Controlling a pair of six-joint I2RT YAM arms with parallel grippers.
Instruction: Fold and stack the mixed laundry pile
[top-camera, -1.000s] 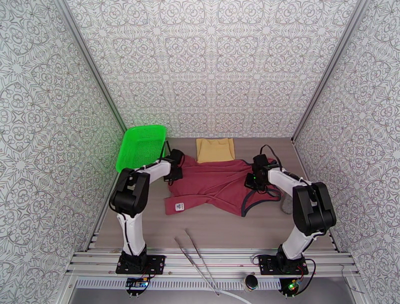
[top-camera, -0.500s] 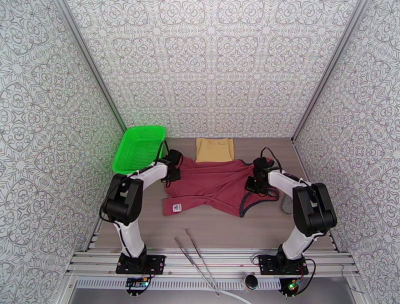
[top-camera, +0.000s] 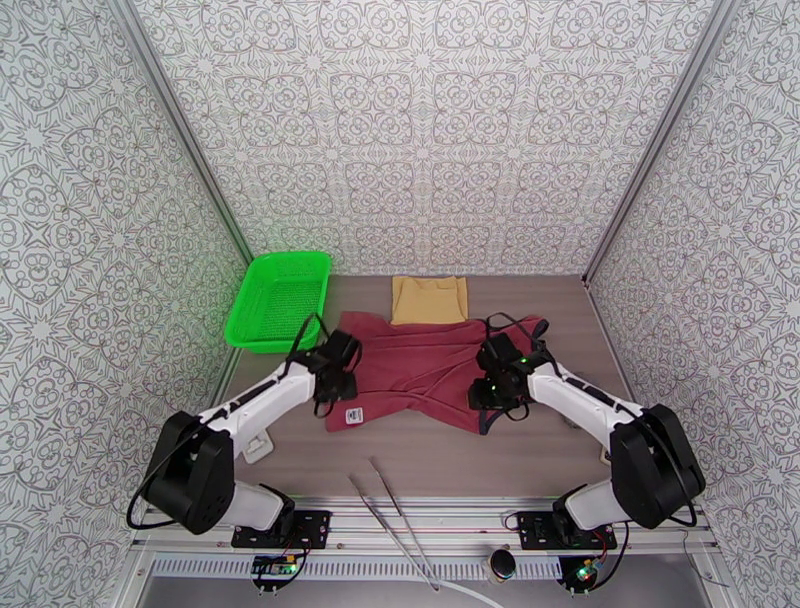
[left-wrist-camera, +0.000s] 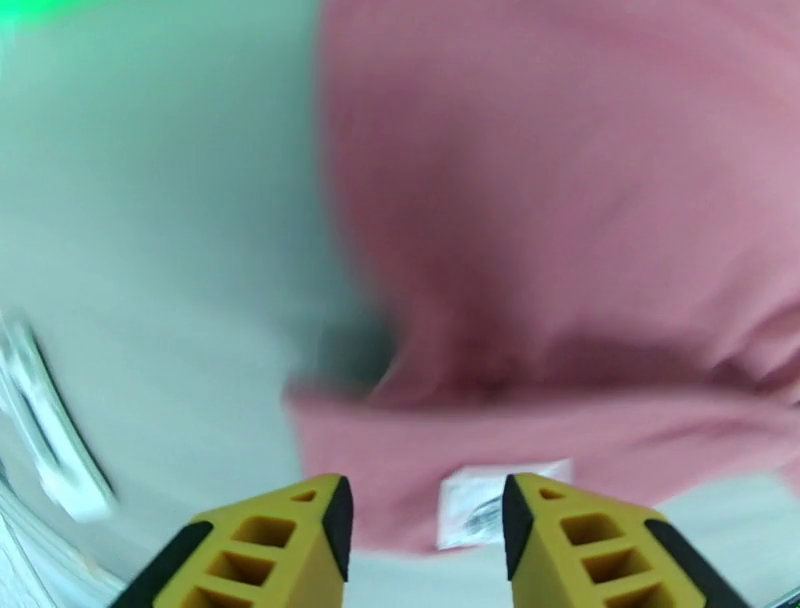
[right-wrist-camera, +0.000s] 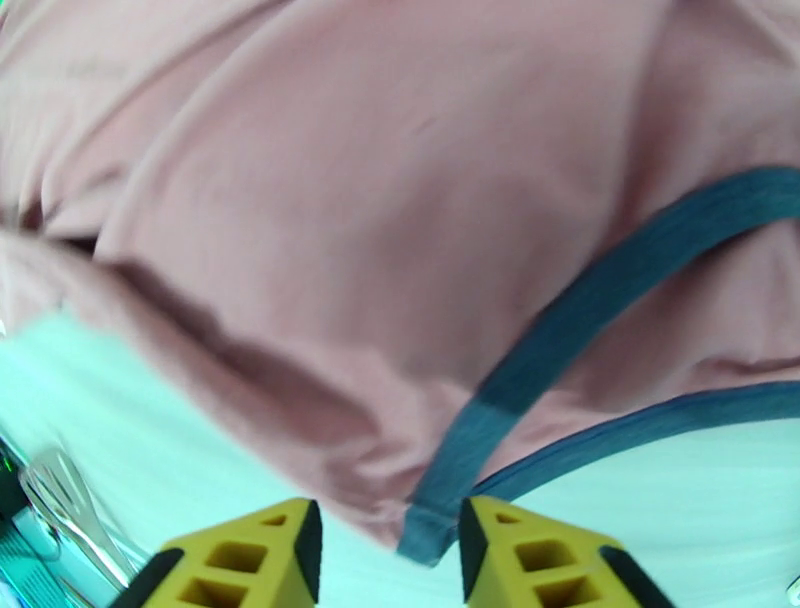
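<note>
The maroon tank top (top-camera: 420, 365) lies spread across the middle of the table, its white label (top-camera: 352, 413) at the near-left corner and its navy trim (top-camera: 490, 415) at the near right. A folded tan cloth (top-camera: 430, 300) lies flat behind it. My left gripper (top-camera: 338, 388) hovers over the top's near-left edge. In the left wrist view it (left-wrist-camera: 425, 520) is open, with the label (left-wrist-camera: 500, 500) just beyond the fingertips. My right gripper (top-camera: 487, 393) is over the near-right part. In the right wrist view it (right-wrist-camera: 385, 540) is open above the navy trim (right-wrist-camera: 600, 300).
A bright green mesh basket (top-camera: 278, 300) stands at the far left, beside the wall rail. Metal tongs (top-camera: 395, 520) lie across the table's near edge between the arm bases. Patterned walls close in the table on three sides.
Both arms have pulled back toward the near side, from the top's far corners to its near edge. The basket has come down flat on the table. The top's left side is spread flatter.
</note>
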